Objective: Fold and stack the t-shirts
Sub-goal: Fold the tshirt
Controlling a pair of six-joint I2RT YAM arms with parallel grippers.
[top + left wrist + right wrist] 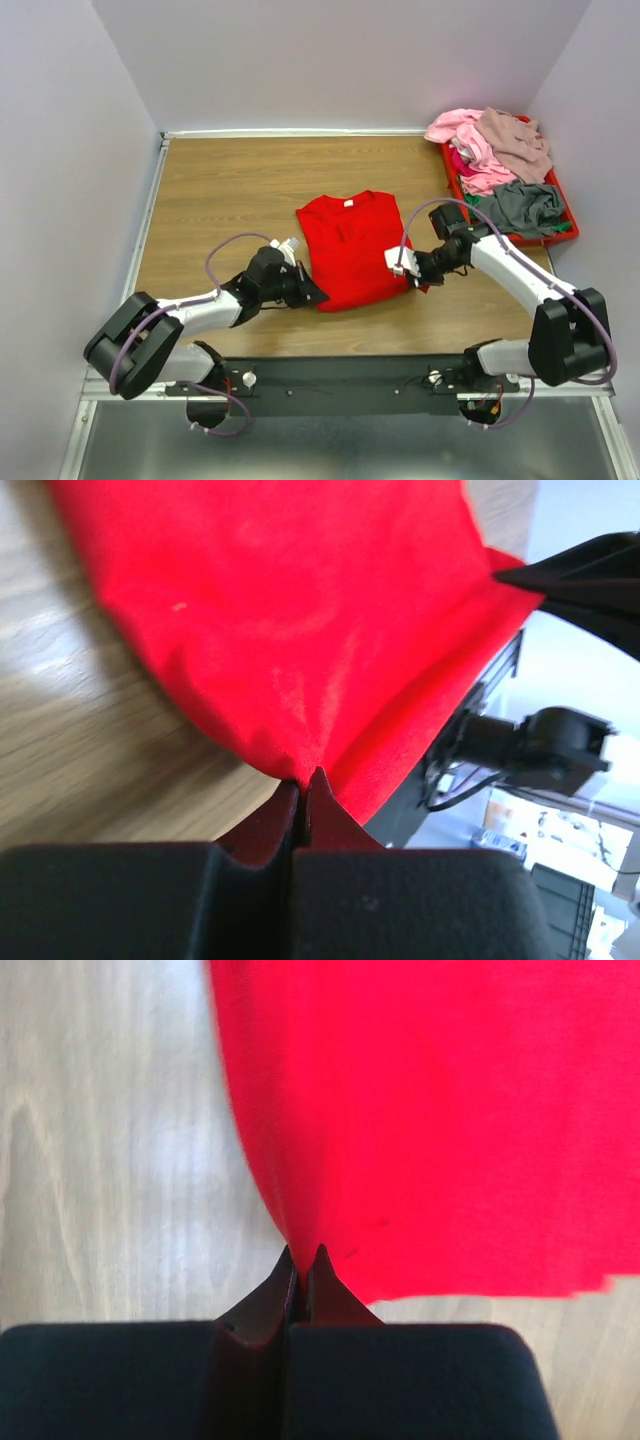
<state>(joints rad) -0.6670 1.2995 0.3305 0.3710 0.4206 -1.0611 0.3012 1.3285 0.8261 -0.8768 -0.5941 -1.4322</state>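
The red shirt [350,250] lies flat mid-table [230,190], collar toward 12 o'clock and hem toward 6. The left gripper [305,780] is closed on the hem corner at about 7 o'clock of the shirt, and the right gripper [305,1255] is closed on the corner at about 5 o'clock. Both wrist views show only a thin pinch of cloth at the very jaw tips. The other shirts [495,150] are heaped in the tray [570,228] at 2 o'clock, well apart.

The likely next move is carrying the hem toward 12 o'clock to fold the shirt in half. So small a bite could slip out on one side as the cloth takes weight, leaving the fold skewed. If the arms rise unevenly or drift apart, the hem could pull taut and drag the whole shirt across the wood. A pinch that caught only the top layer would leave the lower one behind
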